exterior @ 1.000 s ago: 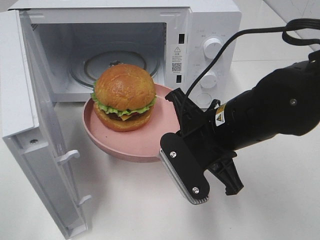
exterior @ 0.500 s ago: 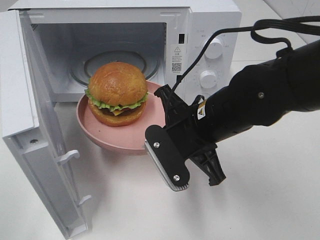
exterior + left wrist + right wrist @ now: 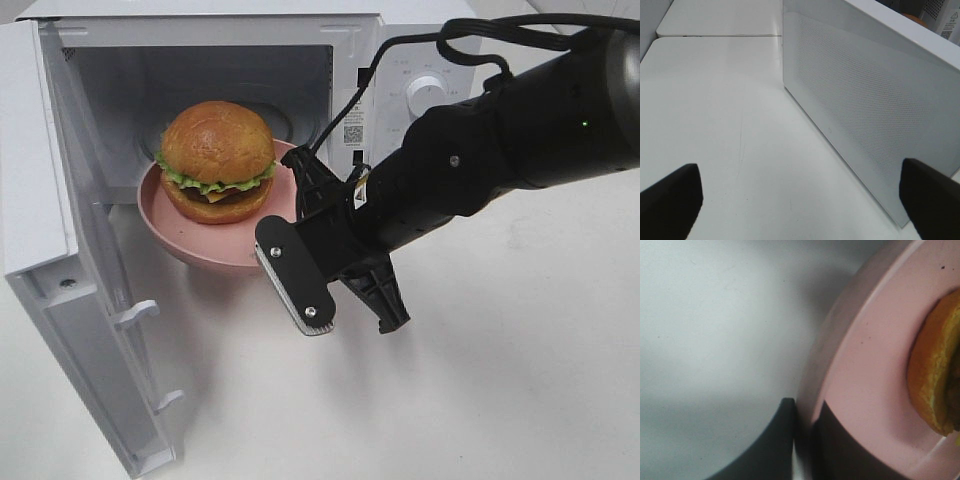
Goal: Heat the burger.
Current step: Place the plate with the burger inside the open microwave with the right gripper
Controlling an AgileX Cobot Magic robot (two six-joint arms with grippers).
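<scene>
Right gripper pinched narrow on pink plate rim; plate at microwave mouth. Burger sits mid-plate. Left gripper spread wide beside the door.

glossy burger — upright, on pink plate

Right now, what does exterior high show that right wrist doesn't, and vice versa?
Only exterior high: the microwave, its open door, the whole burger. Only right wrist: a close-up of fingers either side of the plate rim. Both: the right hand shut on the plate, and part of the burger.
</scene>
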